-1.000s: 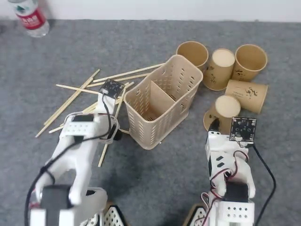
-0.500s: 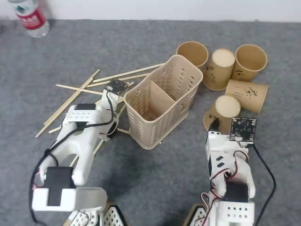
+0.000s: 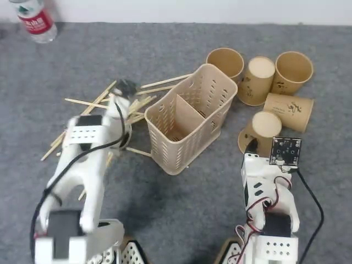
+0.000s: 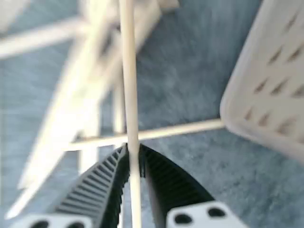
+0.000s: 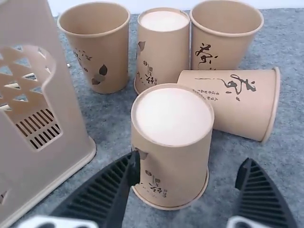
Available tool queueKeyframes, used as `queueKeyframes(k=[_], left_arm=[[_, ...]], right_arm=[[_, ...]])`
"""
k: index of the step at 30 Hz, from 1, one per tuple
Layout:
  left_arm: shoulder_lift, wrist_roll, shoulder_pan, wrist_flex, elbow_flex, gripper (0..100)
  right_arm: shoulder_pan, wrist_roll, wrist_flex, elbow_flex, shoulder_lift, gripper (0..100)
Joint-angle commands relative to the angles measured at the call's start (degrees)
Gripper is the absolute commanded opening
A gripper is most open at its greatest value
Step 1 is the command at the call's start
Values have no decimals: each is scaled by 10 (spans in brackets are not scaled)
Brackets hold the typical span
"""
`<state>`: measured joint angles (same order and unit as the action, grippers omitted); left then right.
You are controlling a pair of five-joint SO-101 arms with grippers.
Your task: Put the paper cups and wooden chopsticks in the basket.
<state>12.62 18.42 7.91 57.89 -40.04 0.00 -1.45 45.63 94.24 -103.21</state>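
Wooden chopsticks (image 3: 88, 104) lie in a loose, crossed pile on the grey felt (image 3: 181, 220), left of centre in the high view. A plastic bottle (image 3: 36, 19) stands far off at the back left corner, not part of the job.

Left gripper (image 4: 134, 149): over the right edge of the pile, just beside the basket. Jaws nearly closed, pinching a single chopstick (image 4: 128, 95) that runs out lengthwise past the fingertips. Other sticks lie crossed beneath it. Whether the held one is clear of the pile I cannot tell.

Basket (image 3: 181, 148): centre, upright, two compartments. Nothing shows inside either one.

Paper cups (image 3: 257, 80): five, clustered right of the basket, all on the felt. Two stand mouth-up, two are inverted, one lies on its side.

Right gripper (image 5: 190, 164): low, facing the nearest cup (image 3: 263, 132), an inverted one. Jaws wide apart, framing the cup from in front and above. Contact cannot be judged.

Progress, as judged: nothing deposited yet. One chopstick is in hand. The rest of the pile and all five cups remain.
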Motion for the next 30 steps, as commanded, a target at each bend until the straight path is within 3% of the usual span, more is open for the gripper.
queueKeyframes(k=[1,7,12,15,22,30], left_arm=[[196,-64,-20,55,65,9],[466,-133,-85,62,66,9],[585,-302,-126,2,66,10],[616,-304,-159,-36,66,11],[569,-289,-215,-228,66,11],[419,-289,-295,-272,36,12]], right_arm=[[5,-6,-12,-4,-8,322],[5,-6,-12,-4,-8,322],[2,-6,-12,-4,-8,321],[2,-6,-9,-4,-8,321],[1,-6,-12,-3,-8,321],[5,-6,-13,-3,-8,321]])
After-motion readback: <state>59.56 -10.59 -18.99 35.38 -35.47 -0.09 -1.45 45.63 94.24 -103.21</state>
